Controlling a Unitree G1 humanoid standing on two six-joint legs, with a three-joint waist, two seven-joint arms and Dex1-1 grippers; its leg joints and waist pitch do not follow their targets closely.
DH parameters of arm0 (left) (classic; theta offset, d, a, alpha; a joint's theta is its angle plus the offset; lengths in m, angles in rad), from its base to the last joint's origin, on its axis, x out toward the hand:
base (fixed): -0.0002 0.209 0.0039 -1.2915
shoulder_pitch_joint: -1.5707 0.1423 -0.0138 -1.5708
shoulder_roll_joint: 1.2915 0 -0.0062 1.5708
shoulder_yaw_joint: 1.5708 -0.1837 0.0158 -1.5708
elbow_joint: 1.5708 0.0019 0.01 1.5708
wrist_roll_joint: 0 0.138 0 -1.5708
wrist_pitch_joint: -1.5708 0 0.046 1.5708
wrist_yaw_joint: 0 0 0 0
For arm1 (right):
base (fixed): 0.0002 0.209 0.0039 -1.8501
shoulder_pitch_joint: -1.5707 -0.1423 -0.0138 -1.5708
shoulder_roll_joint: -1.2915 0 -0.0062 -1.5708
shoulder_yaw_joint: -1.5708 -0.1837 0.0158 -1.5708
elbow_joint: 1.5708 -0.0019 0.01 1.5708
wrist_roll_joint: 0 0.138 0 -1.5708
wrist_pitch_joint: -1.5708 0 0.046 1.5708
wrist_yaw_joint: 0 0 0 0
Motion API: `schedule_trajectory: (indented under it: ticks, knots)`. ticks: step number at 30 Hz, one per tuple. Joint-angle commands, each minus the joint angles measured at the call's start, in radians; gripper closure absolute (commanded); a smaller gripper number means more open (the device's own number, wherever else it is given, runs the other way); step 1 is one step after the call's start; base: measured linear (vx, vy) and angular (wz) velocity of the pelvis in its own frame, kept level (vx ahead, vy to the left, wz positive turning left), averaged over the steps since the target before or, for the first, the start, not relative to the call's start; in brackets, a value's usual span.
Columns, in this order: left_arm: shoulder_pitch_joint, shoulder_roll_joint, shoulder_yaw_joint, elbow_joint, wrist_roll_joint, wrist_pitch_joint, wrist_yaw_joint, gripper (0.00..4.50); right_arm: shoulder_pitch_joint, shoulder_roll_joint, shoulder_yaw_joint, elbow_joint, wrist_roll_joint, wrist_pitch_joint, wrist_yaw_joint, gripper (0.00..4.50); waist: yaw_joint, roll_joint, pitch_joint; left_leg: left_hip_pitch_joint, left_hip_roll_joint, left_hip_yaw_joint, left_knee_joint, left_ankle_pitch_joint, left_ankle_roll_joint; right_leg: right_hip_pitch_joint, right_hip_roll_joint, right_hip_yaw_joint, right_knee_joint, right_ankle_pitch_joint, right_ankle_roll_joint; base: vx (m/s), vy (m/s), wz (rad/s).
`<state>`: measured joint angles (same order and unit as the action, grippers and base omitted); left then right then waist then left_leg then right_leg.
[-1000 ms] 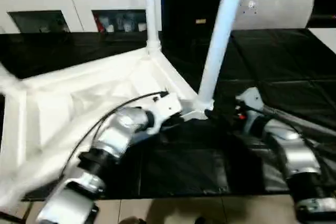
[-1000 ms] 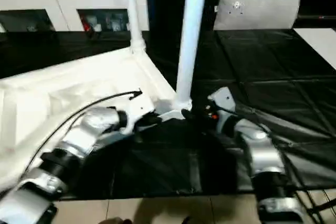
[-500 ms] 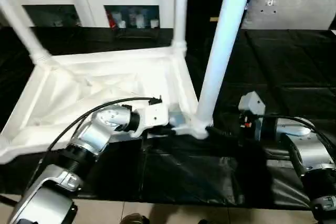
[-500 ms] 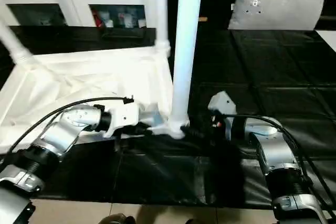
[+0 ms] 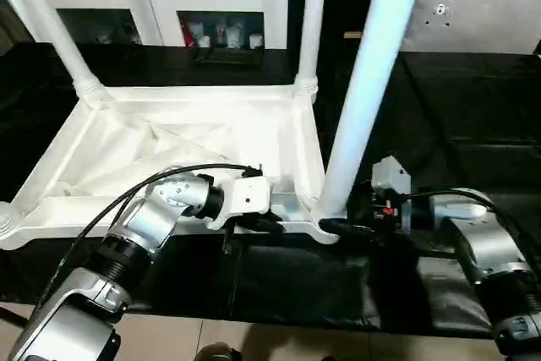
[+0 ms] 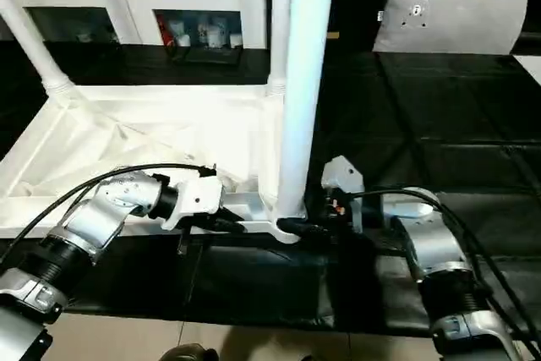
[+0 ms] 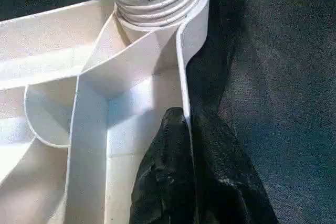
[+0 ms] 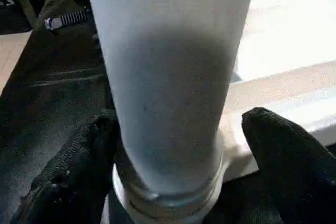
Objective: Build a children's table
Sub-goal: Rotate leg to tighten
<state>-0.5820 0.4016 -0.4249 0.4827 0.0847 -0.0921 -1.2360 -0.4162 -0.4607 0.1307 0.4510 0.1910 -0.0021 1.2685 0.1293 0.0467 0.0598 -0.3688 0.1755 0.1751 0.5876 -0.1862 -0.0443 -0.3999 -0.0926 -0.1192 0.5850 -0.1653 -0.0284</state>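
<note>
The table (image 5: 194,158) is lying upside down on the black mat (image 5: 456,107), legs pointing up. The left gripper (image 5: 269,224) is pinching the table's near rim beside the nearest leg (image 5: 363,99); its wrist view is showing the black fingers (image 7: 168,182) closed over the thin wall. The right gripper (image 8: 173,150) is straddling that leg's base, fingers spread on either side, though actual contact cannot be told.
</note>
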Motion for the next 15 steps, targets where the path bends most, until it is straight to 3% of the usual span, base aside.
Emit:
schedule_trajectory:
  ticks: [1, 5, 11, 15]
  knots:
    - [0.023, -0.001, -0.063, -0.013, 0.020, -0.008, -0.064, 4.50, -0.027, 0.006, 0.003, 0.015, 0.002, 0.006, -0.004, 1.05, 0.001, -0.017, -0.076, 0.006, 0.065, -0.017, -0.061, -0.148, 0.100, 0.054, -0.077, 0.062, -0.056, -0.216, -0.207, 0.000, 0.000, 0.00]
    - [0.023, -0.002, -0.064, -0.014, 0.021, -0.009, -0.068, 4.50, -0.036, 0.011, 0.009, 0.023, 0.003, 0.013, 0.007, 1.28, 0.002, -0.018, -0.075, 0.006, 0.063, -0.017, -0.061, -0.159, 0.093, 0.056, -0.079, 0.061, -0.061, -0.256, -0.195, 0.000, 0.000, 0.00]
    - [0.022, 0.000, -0.066, -0.013, 0.023, -0.006, -0.064, 4.50, -0.042, 0.011, 0.021, 0.037, -0.004, 0.014, 0.019, 1.87, 0.001, -0.018, -0.077, 0.006, 0.063, -0.017, -0.060, -0.157, 0.090, 0.056, -0.077, 0.061, -0.060, -0.245, -0.194, 0.000, 0.000, 0.00]
    - [0.023, -0.001, -0.065, -0.012, 0.022, -0.003, -0.063, 4.50, -0.039, 0.013, 0.026, 0.039, -0.008, 0.012, 0.018, 1.95, 0.002, -0.018, -0.078, 0.006, 0.064, -0.018, -0.060, -0.151, 0.090, 0.056, -0.077, 0.061, -0.057, -0.234, -0.197, 0.000, 0.000, 0.00]
